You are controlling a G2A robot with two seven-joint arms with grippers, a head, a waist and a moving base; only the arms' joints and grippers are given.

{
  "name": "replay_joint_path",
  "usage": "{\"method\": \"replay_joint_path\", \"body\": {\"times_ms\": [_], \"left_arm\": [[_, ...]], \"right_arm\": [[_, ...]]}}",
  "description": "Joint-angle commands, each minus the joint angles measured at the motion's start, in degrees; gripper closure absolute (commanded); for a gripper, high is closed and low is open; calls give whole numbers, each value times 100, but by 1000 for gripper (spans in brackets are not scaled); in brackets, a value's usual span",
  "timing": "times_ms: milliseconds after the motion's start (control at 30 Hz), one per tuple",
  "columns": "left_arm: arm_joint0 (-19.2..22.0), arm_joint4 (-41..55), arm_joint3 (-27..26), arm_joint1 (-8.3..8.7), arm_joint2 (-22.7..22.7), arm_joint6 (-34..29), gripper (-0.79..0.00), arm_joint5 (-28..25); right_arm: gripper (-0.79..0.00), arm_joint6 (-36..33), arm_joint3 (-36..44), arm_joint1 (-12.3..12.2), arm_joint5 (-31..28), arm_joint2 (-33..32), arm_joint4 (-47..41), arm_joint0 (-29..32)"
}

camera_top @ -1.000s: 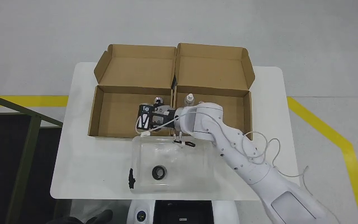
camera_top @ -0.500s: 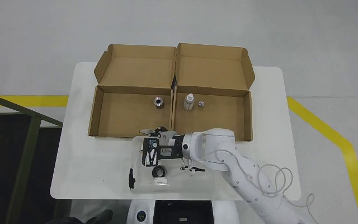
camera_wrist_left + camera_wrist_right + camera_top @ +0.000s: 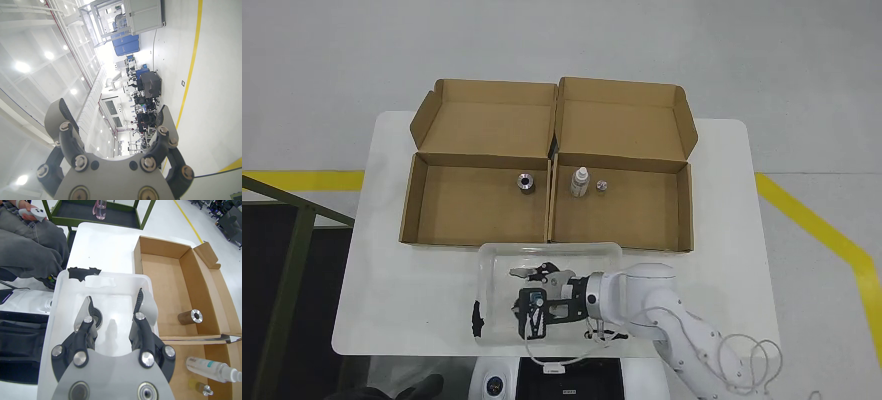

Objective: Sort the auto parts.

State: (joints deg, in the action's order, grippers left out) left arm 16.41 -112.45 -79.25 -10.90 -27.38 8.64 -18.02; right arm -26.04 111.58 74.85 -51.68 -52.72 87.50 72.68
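Right tool [image 3: 114, 294] hangs well above the clear tray [image 3: 54, 306], its fingers spread wide with nothing pinched between them. Left tool [image 3: 112, 103] is likewise spread and bare, pointed off at the hall rather than at the desk [image 3: 432, 300].

That white desk carries everything. Toward its far side two open cardboard boxes stand side by side with their lids folded back: the left box [image 3: 457, 210] and the right box [image 3: 642, 215], meeting along one shared wall. The clear tray sits just in front of them at the near edge.

A spray bottle [image 3: 206, 368] sits in the right box, close to the shared wall and toward the back. A metal cylinder [image 3: 191, 317] sits in the left box, just across that wall from the bottle.

A black ring [image 3: 98, 318] lies flat on the tray's floor, partly under one finger of the right tool; I cannot tell whether the finger touches it. A torn strip of black tape [image 3: 81, 273] clings to the tray's rim at the near left corner. A small studded part [image 3: 203, 388] rests just beside the bottle in the right box.
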Motion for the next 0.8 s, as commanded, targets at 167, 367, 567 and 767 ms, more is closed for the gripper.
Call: {"method": "replay_joint_path", "body": {"times_ms": [167,367,567,767], "left_arm": [[0,0,0,0,0,0,-785,0],[0,0,0,0,0,0,-785,0],[0,0,0,0,0,0,-785,0],[0,0,0,0,0,0,-785,0]], "right_arm": [[-462,117,-3,-131,-266,-87,249,311],[-483,217,-160,-187,-267,-43,411,369],[-493,236,-485,-194,-180,89,507,228],[-505,278,-810,-164,-105,325,501,1]]}}
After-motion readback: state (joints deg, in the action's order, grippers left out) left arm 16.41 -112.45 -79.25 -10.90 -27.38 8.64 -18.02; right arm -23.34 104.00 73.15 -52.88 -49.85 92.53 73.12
